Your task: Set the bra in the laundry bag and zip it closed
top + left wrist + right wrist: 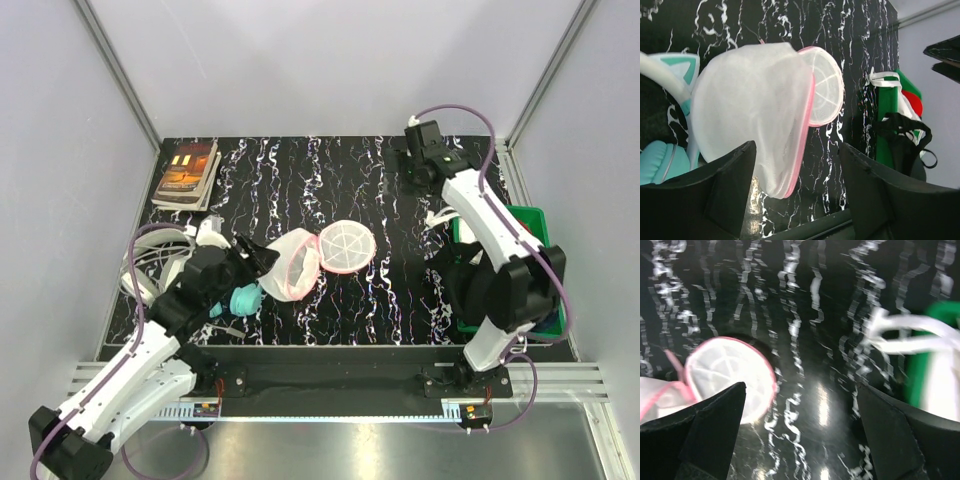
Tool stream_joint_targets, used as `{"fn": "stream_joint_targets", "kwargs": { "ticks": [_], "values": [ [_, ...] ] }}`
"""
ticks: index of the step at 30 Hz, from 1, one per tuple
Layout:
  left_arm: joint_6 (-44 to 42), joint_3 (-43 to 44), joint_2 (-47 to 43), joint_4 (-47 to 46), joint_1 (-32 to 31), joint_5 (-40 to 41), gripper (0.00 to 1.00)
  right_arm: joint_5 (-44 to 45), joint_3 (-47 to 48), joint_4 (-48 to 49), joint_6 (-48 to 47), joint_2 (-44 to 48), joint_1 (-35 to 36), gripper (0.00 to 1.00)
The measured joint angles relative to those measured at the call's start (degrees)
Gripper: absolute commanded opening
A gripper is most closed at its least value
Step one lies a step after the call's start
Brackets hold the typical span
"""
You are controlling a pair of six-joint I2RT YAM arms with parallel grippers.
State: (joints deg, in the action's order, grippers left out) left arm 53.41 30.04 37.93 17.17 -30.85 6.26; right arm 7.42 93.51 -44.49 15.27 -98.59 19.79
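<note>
1. Left arm (140, 355) reaches in from the near-left corner. The left gripper (797, 150) is open, with the laundry bag's (318, 255) domed half ahead of its fingers, not pinched.
2. Right arm (490, 215) stretches to the far right. The right gripper (800, 387) is spread wide, nothing in it.
3. Bra (900, 142) is draped on the green bin (528, 212) at the right, well apart from the bag.

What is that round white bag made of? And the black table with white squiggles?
The laundry bag looks like thin white mesh fabric, slightly see-through, with a pink zip edge. The table looks glossy, black with a marble pattern; it reflects light, but real stone or print is unclear.
</note>
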Motion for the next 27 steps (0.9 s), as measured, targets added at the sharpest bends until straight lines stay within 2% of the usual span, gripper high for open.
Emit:
{"fn": "stream_joint_targets", "kwargs": {
  "ticks": [2,5,6,7,8,11,13,14,16,19,21,24,27],
  "values": [
    [-2.6,2.3,0.3,0.8,0.0,-0.7,0.71,3.8,-1.4,-2.3,0.5,3.1,-0.3,1.00],
    [-5.4,6.1,1.3,0.7,-0.6,-2.3,0.70,9.4,-7.8,-5.4,2.7,10.3,-0.9,0.95],
    [-6.1,7.3,1.7,0.5,-1.0,-3.0,0.69,11.5,-11.3,-7.2,4.3,14.0,-1.3,0.92],
    [-6.7,8.2,2.1,0.3,-1.2,-3.6,0.67,12.6,-13.4,-8.8,5.2,16.5,-2.0,0.84],
    [-7.2,9.2,2.7,-0.1,-1.5,-4.6,0.67,13.6,-18.3,-10.1,7.1,22.0,-3.5,0.81],
    [-8.4,10.7,4.7,-2.3,-2.5,-7.5,0.66,14.7,-23.6,-12.3,9.7,29.3,-8.5,0.72],
    [-8.8,10.9,6.4,-3.7,-3.2,-9.3,0.66,15.0,-28.0,-13.7,12.3,35.3,-12.0,0.73],
    [-8.9,11.0,7.5,-4.4,-3.7,-10.2,0.66,15.4,-29.8,-14.5,13.5,37.8,-13.6,0.79],
    [-9.1,11.2,9.7,-5.3,-4.5,-11.8,0.65,15.5,-32.7,-15.5,15.5,40.9,-16.5,0.83],
    [-9.6,11.6,12.3,-6.3,-5.5,-14.2,0.65,15.5,-35.7,-15.9,17.3,41.6,-19.1,0.84],
    [-9.9,12.2,13.0,-6.6,-6.0,-15.4,0.65,15.5,-36.8,-15.8,18.5,39.5,-19.3,0.74],
    [-10.4,12.9,13.0,-7.4,-6.3,-16.7,0.65,15.5,-37.7,-13.9,20.2,35.6,-19.3,0.65],
    [-10.8,13.5,12.6,-7.9,-6.3,-17.7,0.65,15.7,-38.0,-10.7,22.1,33.9,-19.3,0.64]
  ]
}}
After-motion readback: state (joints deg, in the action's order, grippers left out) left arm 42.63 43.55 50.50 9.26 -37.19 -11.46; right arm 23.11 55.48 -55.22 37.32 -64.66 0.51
